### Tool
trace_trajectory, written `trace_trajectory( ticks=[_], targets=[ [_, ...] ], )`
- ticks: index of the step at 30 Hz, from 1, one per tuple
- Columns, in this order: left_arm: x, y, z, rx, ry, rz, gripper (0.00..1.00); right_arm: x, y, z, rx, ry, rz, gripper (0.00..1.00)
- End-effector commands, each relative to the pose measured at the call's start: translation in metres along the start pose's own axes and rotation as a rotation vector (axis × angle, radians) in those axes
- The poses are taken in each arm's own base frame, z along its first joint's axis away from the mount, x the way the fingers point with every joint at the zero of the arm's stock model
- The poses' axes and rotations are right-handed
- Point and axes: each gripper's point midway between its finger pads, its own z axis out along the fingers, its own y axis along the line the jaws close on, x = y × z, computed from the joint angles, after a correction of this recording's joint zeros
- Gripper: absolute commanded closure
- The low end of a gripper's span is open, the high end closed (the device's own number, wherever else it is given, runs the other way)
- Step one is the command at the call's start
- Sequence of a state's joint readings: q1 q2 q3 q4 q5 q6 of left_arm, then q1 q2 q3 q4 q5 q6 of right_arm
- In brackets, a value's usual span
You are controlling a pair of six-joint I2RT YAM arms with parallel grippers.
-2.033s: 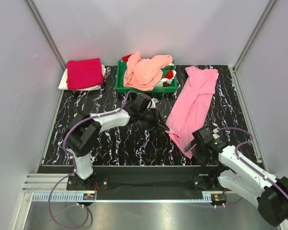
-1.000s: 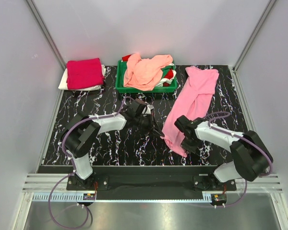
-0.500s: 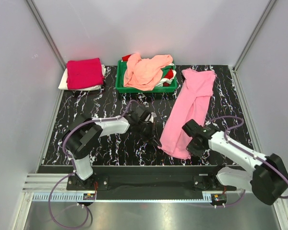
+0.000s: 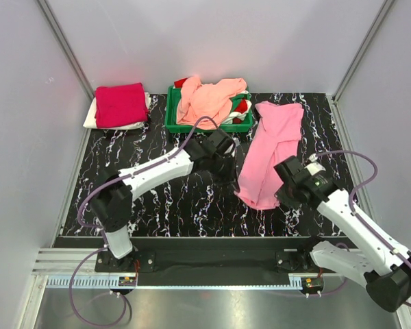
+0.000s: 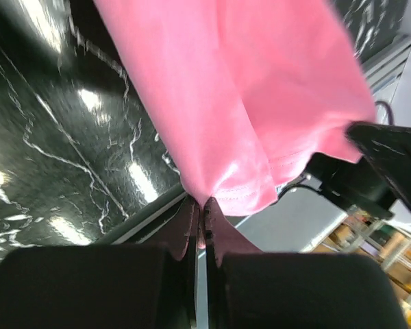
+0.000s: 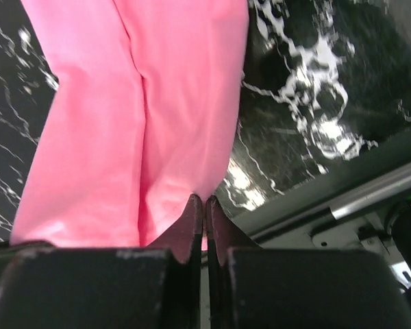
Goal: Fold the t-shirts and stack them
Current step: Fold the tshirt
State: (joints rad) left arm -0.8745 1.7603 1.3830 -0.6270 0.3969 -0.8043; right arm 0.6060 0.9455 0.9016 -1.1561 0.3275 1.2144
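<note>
A long pink t-shirt (image 4: 270, 147) lies folded lengthwise on the right of the marble table, its near end lifted. My left gripper (image 4: 234, 173) is shut on the near left corner of that pink t-shirt (image 5: 260, 103). My right gripper (image 4: 282, 199) is shut on the near right corner, the pink t-shirt (image 6: 144, 116) hanging from its tips. A folded crimson t-shirt (image 4: 120, 104) sits on a white one (image 4: 90, 118) at the back left. A crumpled peach t-shirt (image 4: 209, 101) fills the tray.
A green plastic tray (image 4: 172, 122) stands at the back centre with more garments under the peach one. Grey walls close in the back and both sides. The black marble table (image 4: 157, 205) shows bare between the arms' bases.
Both grippers have lifted the pink t-shirt's near end and carried it toward the back. The left arm rose only a little; the shirt now covers a shorter length.
</note>
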Motion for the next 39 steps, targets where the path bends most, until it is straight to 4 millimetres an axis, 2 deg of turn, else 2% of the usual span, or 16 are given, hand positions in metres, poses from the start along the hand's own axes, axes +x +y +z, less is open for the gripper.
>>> trace_trajectory(
  ticks=[1,3,5,8,10,11,12,13,14,15,16,19,21,28,32,39],
  targets=[
    [-0.015,0.014,-0.011,-0.148,-0.022,0.058,1.0,-0.04,0.011,-0.002,0.008,-0.121,-0.019,1.0],
    [-0.028,0.01,-0.009,-0.158,-0.029,0.073,1.0,-0.053,0.023,-0.002,-0.037,-0.13,-0.034,1.0],
    [-0.034,0.013,-0.004,-0.176,-0.012,0.065,1.0,-0.072,0.022,0.004,-0.03,-0.145,-0.022,1.0],
    [-0.058,0.0,-0.011,-0.157,-0.052,0.08,1.0,-0.091,0.032,0.011,-0.04,-0.159,-0.007,1.0],
    [-0.079,-0.006,-0.011,-0.152,-0.073,0.081,1.0,-0.097,0.039,0.018,-0.042,-0.156,-0.023,1.0],
    [-0.086,0.0,-0.001,-0.165,-0.057,0.073,1.0,-0.103,0.041,0.021,-0.038,-0.16,-0.015,1.0],
    [-0.094,0.001,-0.002,-0.16,-0.061,0.064,1.0,-0.106,0.046,0.023,-0.052,-0.163,-0.019,1.0],
    [-0.105,-0.01,-0.006,-0.125,-0.074,0.071,1.0,-0.109,0.046,0.028,-0.041,-0.158,-0.018,1.0],
    [-0.109,-0.005,0.004,-0.129,-0.056,0.059,1.0,-0.115,0.048,0.029,-0.043,-0.166,-0.007,1.0],
    [-0.118,-0.003,0.003,-0.121,-0.064,0.048,1.0,-0.119,0.051,0.034,-0.043,-0.165,-0.011,1.0],
    [-0.127,-0.012,0.0,-0.086,-0.075,0.049,1.0,-0.122,0.05,0.036,-0.039,-0.166,-0.007,1.0],
    [-0.144,-0.015,0.008,-0.022,-0.072,0.028,0.99,-0.134,0.053,0.045,-0.035,-0.165,0.002,1.0],
    [-0.161,-0.027,0.009,0.05,-0.106,0.052,0.99,-0.14,0.054,0.049,-0.034,-0.166,0.008,1.0],
    [-0.188,-0.055,0.025,0.244,-0.147,0.114,0.97,-0.158,0.055,0.062,-0.019,-0.173,0.03,1.0],
    [-0.197,-0.051,0.044,0.277,-0.151,0.113,0.97,-0.161,0.049,0.078,-0.003,-0.162,0.045,1.0],
    [-0.219,-0.041,0.061,0.302,-0.189,0.092,0.95,-0.162,0.044,0.124,0.029,-0.106,0.062,1.0]
  ],
)
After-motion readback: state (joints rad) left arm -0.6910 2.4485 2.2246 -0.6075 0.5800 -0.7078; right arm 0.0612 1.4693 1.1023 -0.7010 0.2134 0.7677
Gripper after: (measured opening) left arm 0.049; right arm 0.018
